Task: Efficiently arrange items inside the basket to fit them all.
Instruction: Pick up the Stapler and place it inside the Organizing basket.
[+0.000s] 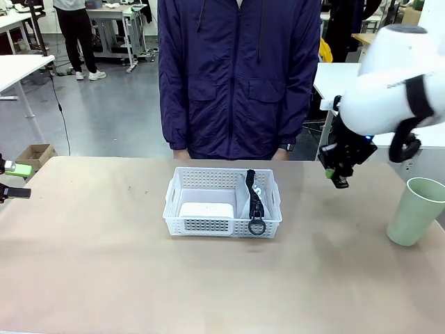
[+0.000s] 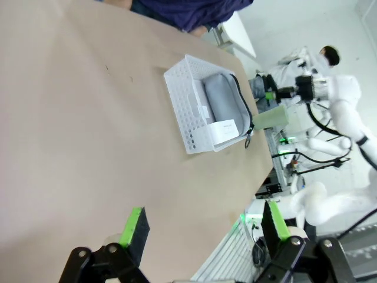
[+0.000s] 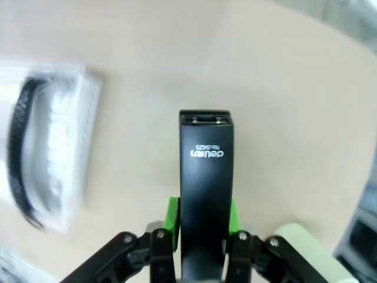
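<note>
**Right gripper** [image 1: 338,174]: clenched on the stapler [image 3: 205,177], which is pinched between the green pads near its rear end. Its nose juts forward past the fingertips. Held above the table, touching nothing else.

**Left gripper** [image 2: 204,221]: released, jaws spread wide, nothing between them. Parked at its own edge of the table, well apart from the work.

**Basket** [image 1: 208,226]: below the right gripper and off toward the left arm's side, resting flat near the middle of the table. From the left gripper it lies well ahead, across bare tabletop.

**Pouch** [image 1: 245,198]: in the basket, in the part nearer the right gripper. Its black strap runs along the top and the ring hangs over the front rim.

**Block** [image 1: 206,209]: in the basket beside the pouch, on the side farther from the right gripper, lying flat.

**Cup** [image 1: 416,211]: outside the basket, upright on the table, below the right gripper and on the side away from the basket.

**Progress**: judged about halfway. Two items are stowed, one is in hand and not yet placed, and one is untouched. The room left in the basket looks tight. The cup will probably need to lie down or have the pouch shifted.

**Surface**: tan, matte table [image 1: 104,278] with faint specks.

**Room**: a person [image 1: 236,76] in a dark blue jacket stands at the far edge, just behind the basket. Beyond are a grey floor, white tables and a cardboard box [image 1: 35,156] on the floor.
</note>
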`<state>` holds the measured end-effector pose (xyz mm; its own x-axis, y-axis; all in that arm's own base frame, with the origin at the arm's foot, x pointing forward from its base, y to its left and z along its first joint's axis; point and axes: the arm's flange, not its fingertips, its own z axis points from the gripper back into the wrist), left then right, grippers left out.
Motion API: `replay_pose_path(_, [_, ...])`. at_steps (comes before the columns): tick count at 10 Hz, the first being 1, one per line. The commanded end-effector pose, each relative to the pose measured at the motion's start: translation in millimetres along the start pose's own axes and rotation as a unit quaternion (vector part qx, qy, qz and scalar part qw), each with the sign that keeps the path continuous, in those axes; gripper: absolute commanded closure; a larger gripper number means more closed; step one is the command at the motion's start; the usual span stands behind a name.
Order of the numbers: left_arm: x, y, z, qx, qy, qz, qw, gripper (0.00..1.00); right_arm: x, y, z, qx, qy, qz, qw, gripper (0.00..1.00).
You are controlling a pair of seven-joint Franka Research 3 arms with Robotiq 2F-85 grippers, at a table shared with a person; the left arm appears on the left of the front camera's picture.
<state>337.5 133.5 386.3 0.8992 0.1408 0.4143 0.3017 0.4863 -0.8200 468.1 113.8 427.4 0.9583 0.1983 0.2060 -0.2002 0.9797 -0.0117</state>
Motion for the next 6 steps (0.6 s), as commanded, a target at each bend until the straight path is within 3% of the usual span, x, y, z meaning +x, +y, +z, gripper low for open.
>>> replay_pose_path(1, [-5,-3,0,0.002,0.003,0.0,1.0,0.0,-34,-16,3,0.15,-0.008,0.356,0.922,1.0])
replay_pose_path(4, [-5,-3,0,0.002,0.003,0.0,1.0,0.0,-33,-6,-5,0.14,-0.032,0.311,0.939,1.0])
replay_pose_path(5, [-5,-3,0,0.002,0.003,0.0,1.0,0.0,-41,7,4,0.063,-0.016,0.221,0.973,1.0])
replay_pose_path(6, [-5,-3,0,0.002,0.003,0.0,1.0,0.0,-41,7,4,0.063,-0.016,0.221,0.973,1.0])
